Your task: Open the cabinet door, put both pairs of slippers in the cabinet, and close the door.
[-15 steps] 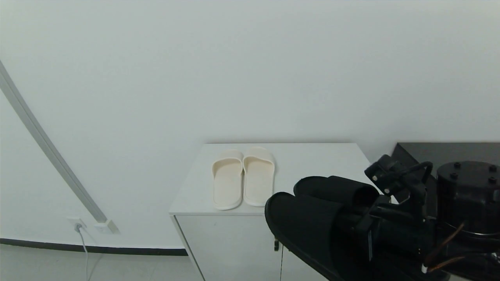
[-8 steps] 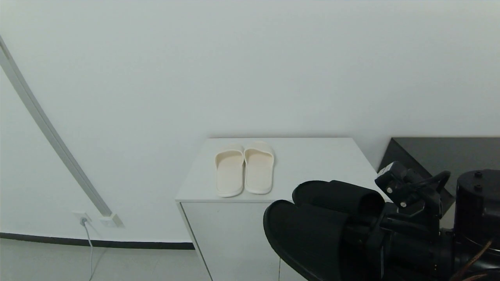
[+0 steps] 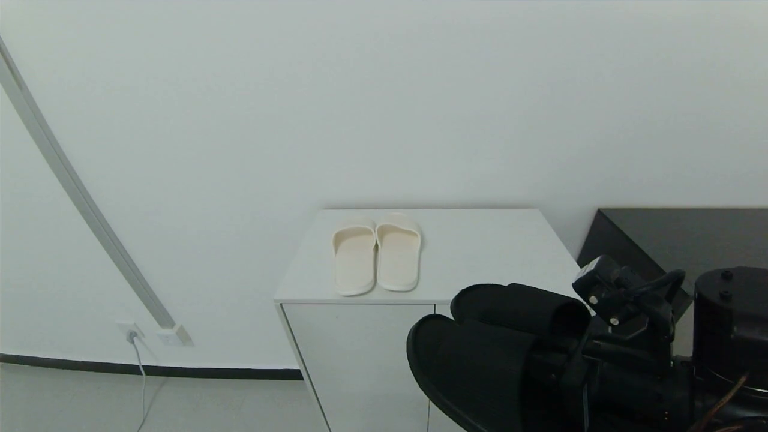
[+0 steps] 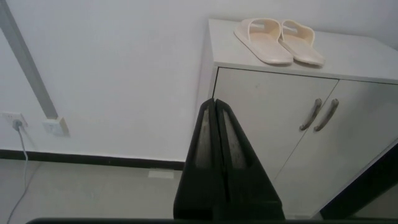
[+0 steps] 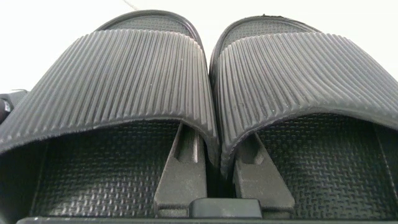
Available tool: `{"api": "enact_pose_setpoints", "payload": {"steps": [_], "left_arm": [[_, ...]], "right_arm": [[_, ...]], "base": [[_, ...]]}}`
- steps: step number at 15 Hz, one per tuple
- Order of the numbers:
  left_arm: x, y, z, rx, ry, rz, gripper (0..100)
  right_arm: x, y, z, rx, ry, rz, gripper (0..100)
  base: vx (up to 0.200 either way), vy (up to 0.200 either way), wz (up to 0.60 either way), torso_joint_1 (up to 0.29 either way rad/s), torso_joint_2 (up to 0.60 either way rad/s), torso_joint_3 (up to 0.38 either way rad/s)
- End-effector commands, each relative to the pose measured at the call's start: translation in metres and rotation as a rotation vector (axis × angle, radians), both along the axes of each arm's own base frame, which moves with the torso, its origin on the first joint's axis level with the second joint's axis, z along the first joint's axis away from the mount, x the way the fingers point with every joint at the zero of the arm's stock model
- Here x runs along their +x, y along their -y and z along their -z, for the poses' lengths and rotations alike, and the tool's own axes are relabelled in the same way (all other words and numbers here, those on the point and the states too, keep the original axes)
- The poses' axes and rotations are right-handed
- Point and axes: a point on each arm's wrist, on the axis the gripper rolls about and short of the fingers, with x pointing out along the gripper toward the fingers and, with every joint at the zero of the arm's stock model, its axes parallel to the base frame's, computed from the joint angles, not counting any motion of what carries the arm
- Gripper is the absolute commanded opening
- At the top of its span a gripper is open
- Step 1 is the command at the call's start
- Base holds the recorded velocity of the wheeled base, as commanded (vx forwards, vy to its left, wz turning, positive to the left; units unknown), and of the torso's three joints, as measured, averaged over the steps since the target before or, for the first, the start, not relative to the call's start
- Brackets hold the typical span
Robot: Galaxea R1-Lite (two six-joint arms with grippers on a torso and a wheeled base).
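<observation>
While black slippers [image 3: 480,354] are held by right gripper [image 5: 214,168], cabinet [image 3: 480,252] is seen shut

Where the right wrist view looks along the fingers [image 5: 180,171], one finger is seen inside each black slipper, under the ribbed straps. The two inner side walls are pinched between them, so the jaws are closed on the pair. The black slippers are carried side by side, off any surface, in front of the cabinet's right part and below its top edge. In the head view their toes are pointed toward the left, and the cabinet's lower right front is partly covered by them.

The cream slippers [image 3: 376,255] are laid side by side and touching on the cabinet top, left of its middle, near the front edge. The rest of the top is seen as bare white board.

The cabinet is set against the white wall. Both doors [image 4: 267,112] are seen closed, with the two handles [image 4: 310,114] placed just beside each other at the centre seam.

The left gripper [image 4: 215,109] is held low, out to the left of the cabinet front and well apart from it. Its jaws are pressed together with nothing between them.

A wall socket [image 3: 128,330] with a cable plugged in is seen left of the cabinet, beside the foot of a grey slanted strip [image 3: 78,192]. A dark surface [image 3: 690,234] is seen to the right of the cabinet.
</observation>
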Motion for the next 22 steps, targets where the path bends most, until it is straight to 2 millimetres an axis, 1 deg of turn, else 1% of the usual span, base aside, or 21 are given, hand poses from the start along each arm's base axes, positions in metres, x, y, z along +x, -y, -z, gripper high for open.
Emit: {"api": "enact_pose_setpoints", "payload": {"steps": [1,5,11,12,16,22], "left_arm": [[0.0,0.0,0.0,0.003,0.0,-0.001,0],[0.0,0.0,0.0,0.003,0.0,-0.001,0],[0.0,0.0001,0.0,0.003,0.0,0.002,0],[0.0,0.0,0.0,0.002,0.0,0.001,100],[0.0,0.0,0.0,0.003,0.0,0.001,100],[0.0,0.0,0.0,0.003,0.0,0.001,100]], "right_arm": [[0.0003,-0.0005,0.0014,-0.004,-0.004,-0.001,0],[0.0003,-0.0015,0.0024,-0.007,-0.008,-0.005,0],[0.0012,-0.0045,0.0061,-0.018,-0.018,-0.012,0],[0.001,-0.0047,0.0061,-0.018,-0.018,-0.013,0],[-0.0014,-0.0037,0.0104,-0.037,-0.021,-0.023,0],[-0.0052,-0.0031,0.008,-0.03,-0.011,-0.031,0]], "base": [[0.0,0.0,0.0,0.0,0.0,0.0],[0.0,0.0,0.0,-0.029,0.06,0.034],[0.0,0.0,0.0,-0.161,0.37,0.204],[0.0,0.0,0.0,-0.178,0.4,0.227],[0.0,0.0,0.0,-0.218,0.52,0.295],[0.0,0.0,0.0,-0.221,0.54,0.319]]}}
